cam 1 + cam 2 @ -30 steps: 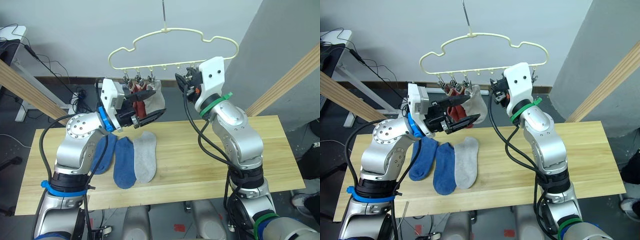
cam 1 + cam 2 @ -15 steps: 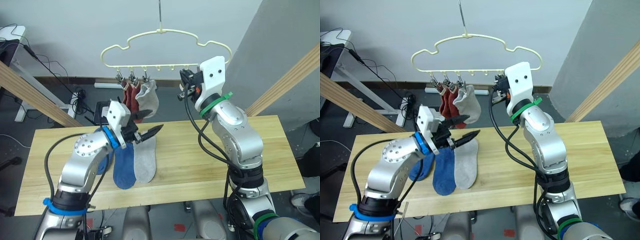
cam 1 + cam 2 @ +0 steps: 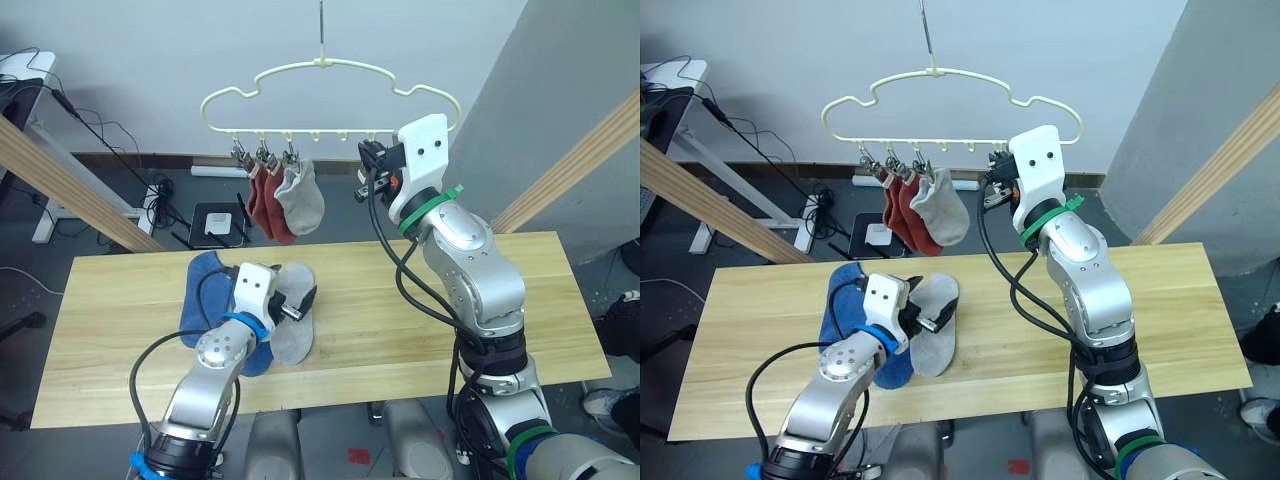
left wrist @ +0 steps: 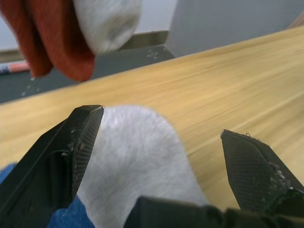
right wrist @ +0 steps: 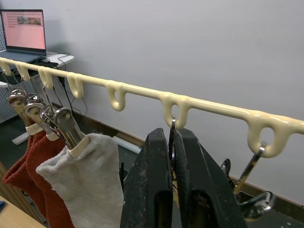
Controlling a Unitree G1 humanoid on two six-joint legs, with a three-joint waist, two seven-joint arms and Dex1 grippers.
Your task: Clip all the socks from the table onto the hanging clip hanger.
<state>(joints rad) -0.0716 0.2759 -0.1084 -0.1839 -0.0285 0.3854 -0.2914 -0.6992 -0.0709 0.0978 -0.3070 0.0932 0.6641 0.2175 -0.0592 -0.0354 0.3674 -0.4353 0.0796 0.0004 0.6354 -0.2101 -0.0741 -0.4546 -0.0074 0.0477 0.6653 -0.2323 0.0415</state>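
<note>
Blue socks (image 3: 203, 300) are lying left of centre on the table (image 3: 400, 310); left gripper (image 4: 161, 142), fingers spread wide, is straddling a grey sock (image 4: 135, 156) beside them. Upper centre, the clip hanger (image 3: 330, 68) is carrying two red socks (image 3: 268, 200) and a grey one (image 3: 303, 198). Right gripper (image 5: 172, 156) is pinching a clip (image 5: 172, 124) at its sixth loop, fingers nearly together

Long pale yellow wood plank table (image 3: 420, 300): right half bare, open passage there. Left-centre blocked by flat blue knit socks (image 3: 205, 300) and light grey knit sock (image 3: 293, 335), with left gripper (image 4: 159, 156) spread wide over grey one. Above, pale yellow cloud-shaped wire clip hanger (image 3: 330, 95): left clips crowded by hanging rust red socks (image 3: 265, 205) and grey sock (image 3: 303, 198); right gripper (image 5: 172, 156), pinched on clip right of centre, blocks that stretch.
</note>
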